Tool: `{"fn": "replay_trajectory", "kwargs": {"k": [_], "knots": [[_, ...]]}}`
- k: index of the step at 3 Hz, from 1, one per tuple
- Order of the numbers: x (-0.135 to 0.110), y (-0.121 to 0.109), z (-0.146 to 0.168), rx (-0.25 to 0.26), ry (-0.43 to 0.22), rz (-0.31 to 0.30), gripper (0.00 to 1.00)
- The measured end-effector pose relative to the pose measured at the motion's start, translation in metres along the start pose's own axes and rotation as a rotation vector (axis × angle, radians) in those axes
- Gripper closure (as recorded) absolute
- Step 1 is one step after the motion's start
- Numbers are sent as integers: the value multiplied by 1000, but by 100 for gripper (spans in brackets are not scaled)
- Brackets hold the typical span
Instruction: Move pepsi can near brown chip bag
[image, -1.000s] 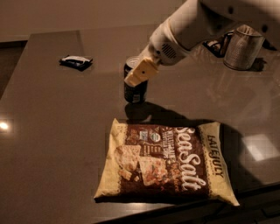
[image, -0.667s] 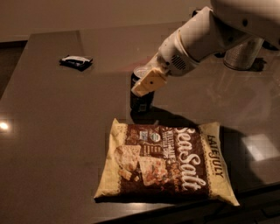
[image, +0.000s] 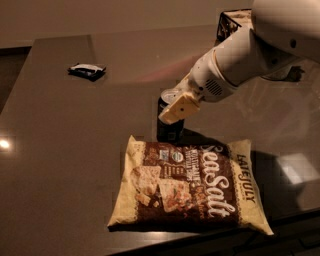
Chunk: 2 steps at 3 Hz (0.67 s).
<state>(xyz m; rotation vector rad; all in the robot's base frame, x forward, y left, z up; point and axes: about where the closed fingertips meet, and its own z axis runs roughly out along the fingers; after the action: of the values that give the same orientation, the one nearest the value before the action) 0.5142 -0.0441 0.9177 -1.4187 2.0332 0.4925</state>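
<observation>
Closing in over the last second, the pepsi can (image: 169, 125) is now standing upright just beyond the far edge of the brown chip bag (image: 190, 187), toward that edge's left end; whether it is touching the bag I cannot tell. The gripper (image: 174, 104) is opening around the can's upper part, with one tan finger lying across its front.

If the arm is drifting sideways as the fingers are letting go, the can risks toppling onto the bag. Pushing nearer risks catching the bag's crimped edge and shoving it.

The dark glossy tabletop (image: 60, 150) is reflecting lamps. A small wrapper (image: 87, 71) is lying well beyond the bag, far left, and a pale wall (image: 100, 20) is running behind.
</observation>
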Motion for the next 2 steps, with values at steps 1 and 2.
{"fn": "replay_trajectory", "kwargs": {"k": [1,2], "knots": [[9,3,-4,1,18,-2,37],[8,5,-4,0,19,-5,12]]}}
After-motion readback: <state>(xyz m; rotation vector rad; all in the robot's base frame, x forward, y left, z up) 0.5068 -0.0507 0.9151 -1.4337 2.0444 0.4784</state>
